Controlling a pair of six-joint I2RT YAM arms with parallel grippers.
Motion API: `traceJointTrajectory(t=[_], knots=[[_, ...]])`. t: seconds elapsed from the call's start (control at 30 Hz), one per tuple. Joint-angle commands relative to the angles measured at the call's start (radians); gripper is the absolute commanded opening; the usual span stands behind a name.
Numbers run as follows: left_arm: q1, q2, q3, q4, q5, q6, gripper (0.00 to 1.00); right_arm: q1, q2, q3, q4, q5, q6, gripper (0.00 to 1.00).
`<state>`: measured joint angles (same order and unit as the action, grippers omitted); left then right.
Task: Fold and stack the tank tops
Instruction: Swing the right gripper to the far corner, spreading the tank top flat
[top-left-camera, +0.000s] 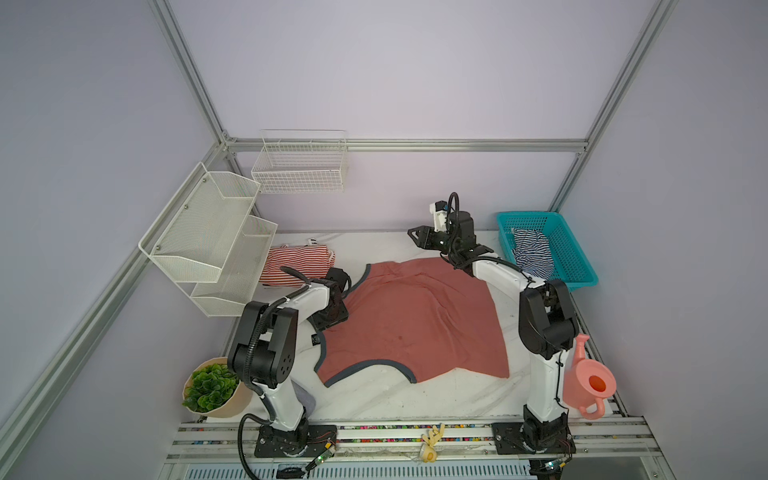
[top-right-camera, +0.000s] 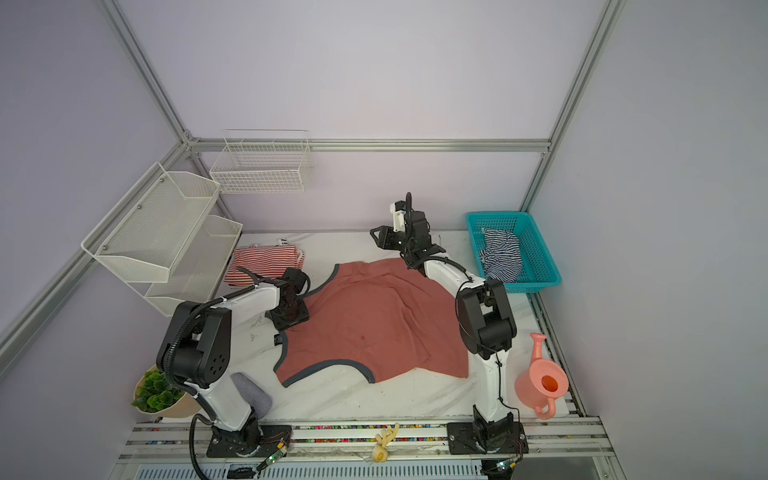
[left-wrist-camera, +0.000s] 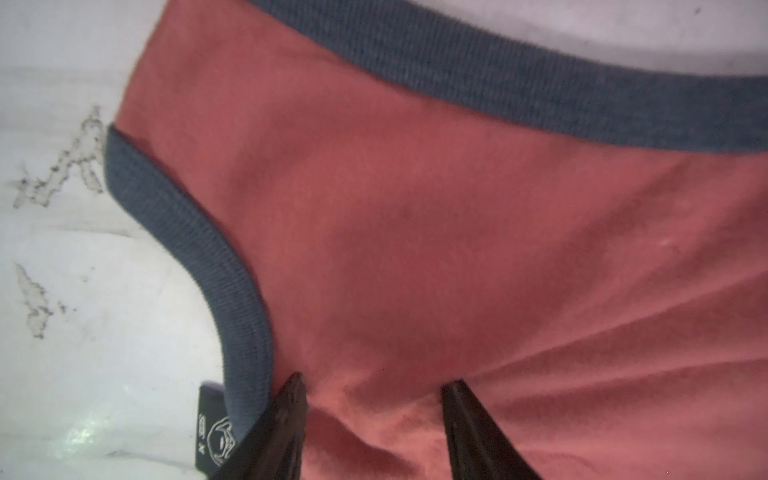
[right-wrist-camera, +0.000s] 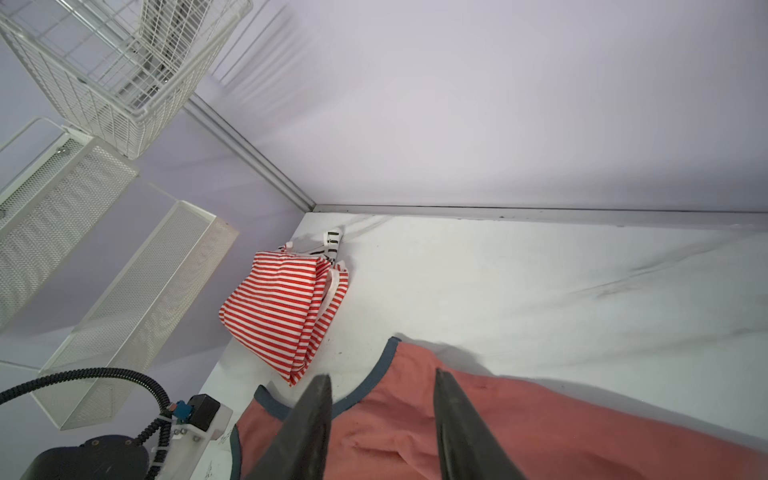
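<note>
1. Nearest me, the salmon tank top (top-left-camera: 415, 316) lies spread open on the table (top-left-camera: 415, 399), wrinkled and not yet folded
2. The left gripper (left-wrist-camera: 374, 380) sits low over its dark-trimmed left edge, with the jaws about half apart and the tips at the cloth; I see nothing pinched
3. Farther back, the right gripper (right-wrist-camera: 382, 374) hangs raised above the top's far edge, jaws apart and empty
4. Far left, the red-and-white striped tank top (top-left-camera: 297, 264) lies folded; I judge that one done
5. Far right, the navy-and-white striped tank top (top-left-camera: 532, 253) lies crumpled in the teal basket (top-left-camera: 569, 249); two folds and the stacking are left
</note>
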<state>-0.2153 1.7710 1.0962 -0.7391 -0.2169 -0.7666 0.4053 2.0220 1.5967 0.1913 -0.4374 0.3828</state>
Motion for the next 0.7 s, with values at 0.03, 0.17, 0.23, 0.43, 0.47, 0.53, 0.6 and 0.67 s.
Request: traceJointTrajectory(t=[0.03, 0.17, 0.23, 0.43, 0.47, 0.53, 0.6, 0.67], knots=[[0.041, 0.052, 0.059, -0.036, -0.076, 0.032, 0.54, -0.022, 0.016, -0.096, -0.190, 0.136, -0.074, 0.43], [0.065, 0.078, 0.093, -0.053, -0.122, 0.057, 0.54, -0.064, 0.017, -0.123, -0.234, 0.178, -0.067, 0.43], [0.077, 0.095, 0.116, -0.060, -0.144, 0.072, 0.54, -0.077, 0.024, -0.123, -0.248, 0.207, -0.070, 0.43], [0.099, 0.154, 0.213, -0.090, -0.211, 0.120, 0.53, -0.109, 0.077, -0.072, -0.315, 0.289, -0.075, 0.42], [0.102, 0.159, 0.227, -0.094, -0.218, 0.124, 0.54, -0.114, 0.086, -0.065, -0.320, 0.297, -0.075, 0.42], [0.106, 0.166, 0.255, -0.099, -0.227, 0.130, 0.54, -0.128, 0.110, -0.047, -0.333, 0.311, -0.076, 0.42], [0.106, 0.169, 0.278, -0.100, -0.234, 0.136, 0.54, -0.138, 0.136, -0.027, -0.344, 0.316, -0.085, 0.42], [0.107, 0.177, 0.305, -0.102, -0.239, 0.146, 0.54, -0.146, 0.165, -0.008, -0.354, 0.318, -0.091, 0.42]])
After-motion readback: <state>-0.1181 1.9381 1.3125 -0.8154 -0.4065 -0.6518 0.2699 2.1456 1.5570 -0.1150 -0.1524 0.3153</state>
